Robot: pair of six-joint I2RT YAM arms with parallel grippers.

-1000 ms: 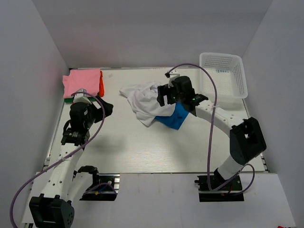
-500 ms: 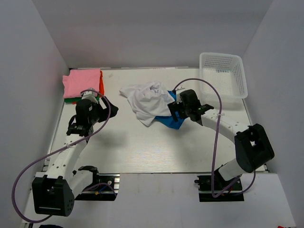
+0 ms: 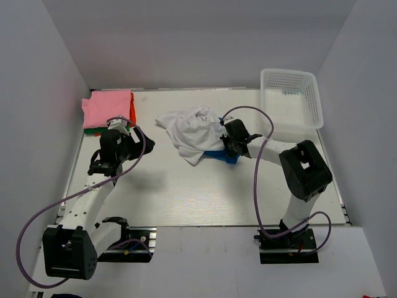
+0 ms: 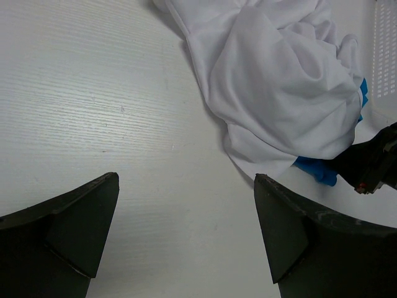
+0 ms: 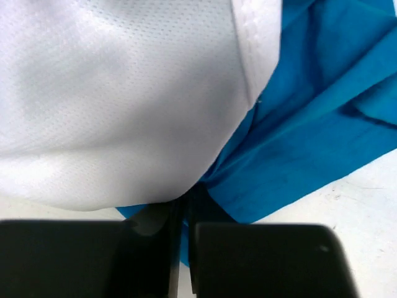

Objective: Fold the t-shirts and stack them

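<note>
A crumpled white t-shirt lies mid-table, over a bright blue t-shirt whose edge pokes out on its right. My right gripper sits low at that edge, its jaws closed on a fold of the blue cloth just below the white t-shirt. At the back left is a folded stack: a pink t-shirt on top, an orange-red one and a sliver of green beneath. My left gripper hangs open over bare table, left of the white heap.
A white mesh basket stands at the back right, its corner showing in the left wrist view. The right arm's purple cable loops above the blue cloth. Grey walls enclose the table on three sides.
The right gripper has come down from above the heap to the blue t-shirt's edge and closed on it. The left arm shifted slightly toward the back early on, then held still, open.
</note>
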